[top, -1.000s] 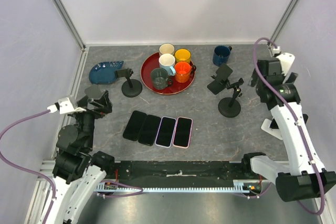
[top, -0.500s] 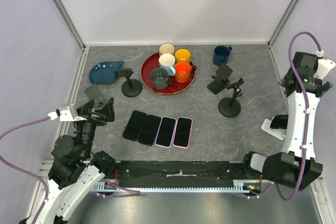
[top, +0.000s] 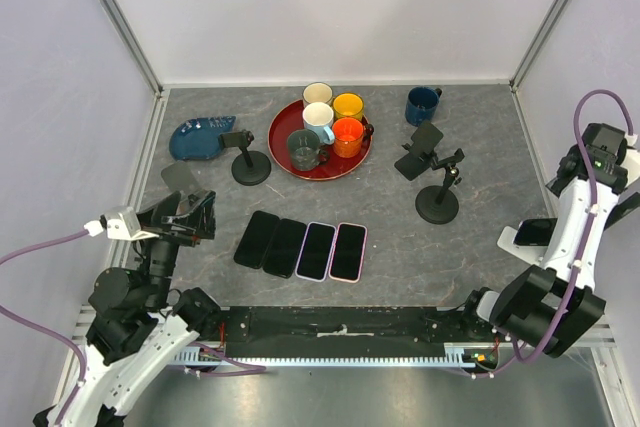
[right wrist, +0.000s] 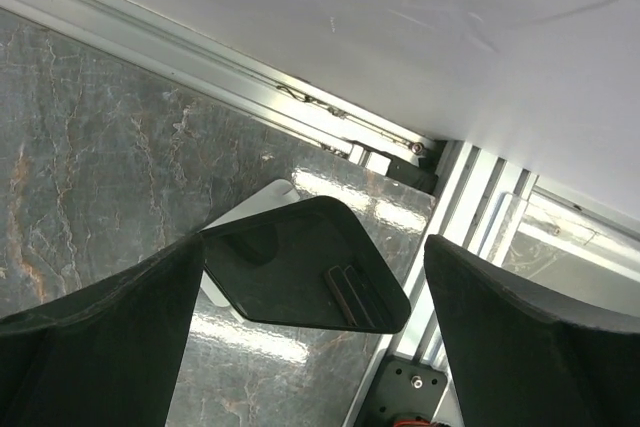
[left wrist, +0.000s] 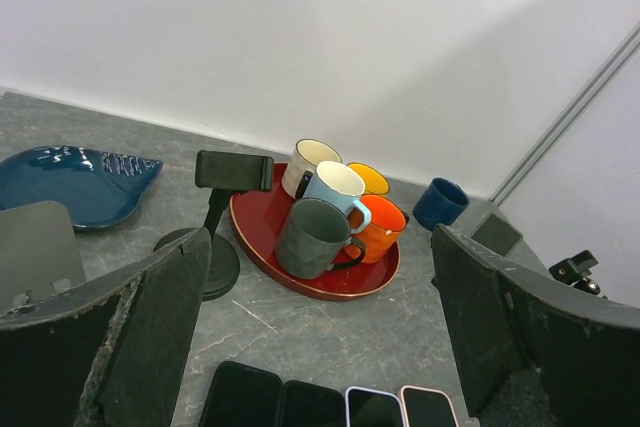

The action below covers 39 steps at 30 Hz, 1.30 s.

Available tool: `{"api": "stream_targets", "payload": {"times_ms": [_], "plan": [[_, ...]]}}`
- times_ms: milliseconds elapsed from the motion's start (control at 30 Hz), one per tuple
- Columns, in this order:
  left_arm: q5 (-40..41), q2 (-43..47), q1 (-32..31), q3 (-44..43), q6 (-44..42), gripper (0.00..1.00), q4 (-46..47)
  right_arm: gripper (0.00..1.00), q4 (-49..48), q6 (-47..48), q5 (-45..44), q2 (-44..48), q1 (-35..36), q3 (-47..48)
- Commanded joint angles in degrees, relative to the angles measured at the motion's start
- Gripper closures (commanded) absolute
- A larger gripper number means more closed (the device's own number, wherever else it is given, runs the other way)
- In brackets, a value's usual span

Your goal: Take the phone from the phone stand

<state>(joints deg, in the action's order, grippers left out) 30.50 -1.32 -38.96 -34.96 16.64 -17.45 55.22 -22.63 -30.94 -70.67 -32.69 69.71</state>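
An empty black stand sits right of centre on the worktop. A dark blue mug stands just behind it. To its left is the red tray, carrying five mugs packed close together. Left of the tray you have a second stand, and beyond that a blue dish near the left wall. Four phones lie flat in a row, side by side, at the near centre. They lie between your left arm and the empty black stand. Your phone rests on the white phone stand at the right edge of the worktop.

Your left arm is folded low at the near left corner, its wrist aimed across the worktop toward the tray. The left fingers are spread wide and hold nothing. Your right arm stands tall along the right edge, elbow near the front rail and wrist bent over. The right fingers are also spread wide and point down over the phone on the white stand. Your left arm is well apart from the phone stand.
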Motion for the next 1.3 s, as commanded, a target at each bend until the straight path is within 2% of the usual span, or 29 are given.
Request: {"api": "stream_targets", "payload": {"times_ms": [0, 167, 433, 533, 633, 667, 833, 967, 1267], "plan": [[1.32, 0.44, -0.68, 0.24, -1.00, 0.03, 1.37, 0.03, -2.22, 0.57, 2.37, 1.33, -1.76, -2.47], [1.05, 0.44, -1.21, 0.42, -1.00, 0.03, 1.28, 0.05, -4.77, 0.75, 10.52, 2.64, -3.87, -7.73], [0.88, -0.52, -2.00, 0.42, -1.09, 0.03, 1.37, 0.14, -7.41, 0.31, 15.29, 4.49, -4.67, -9.51], [1.05, -0.52, -2.00, 0.42, -1.09, 0.03, 1.37, 0.23, -7.50, -0.13, 16.08, 4.84, -4.67, -9.07], [0.96, -0.87, -2.08, 0.42, -1.09, 0.03, 1.28, 0.35, -7.41, -0.66, 16.87, 5.28, -4.58, -8.81], [0.88, -1.14, -2.08, 0.51, -1.09, 0.03, 1.28, 0.44, -7.50, -0.83, 16.96, 5.37, -4.58, -8.54], [0.70, -1.67, -2.08, 0.42, -1.09, 0.03, 1.28, 0.61, -7.32, -1.27, 15.74, 5.98, -4.05, -8.01], [0.70, -2.02, -2.00, 0.51, -1.09, 0.03, 1.37, 0.79, -6.71, -1.45, 14.68, 6.69, -2.91, -6.53], [0.61, -3.25, -1.91, 0.42, -1.00, 0.03, 1.37, 1.00, -4.16, -2.33, 8.88, 9.94, 2.88, 0.07]]}}
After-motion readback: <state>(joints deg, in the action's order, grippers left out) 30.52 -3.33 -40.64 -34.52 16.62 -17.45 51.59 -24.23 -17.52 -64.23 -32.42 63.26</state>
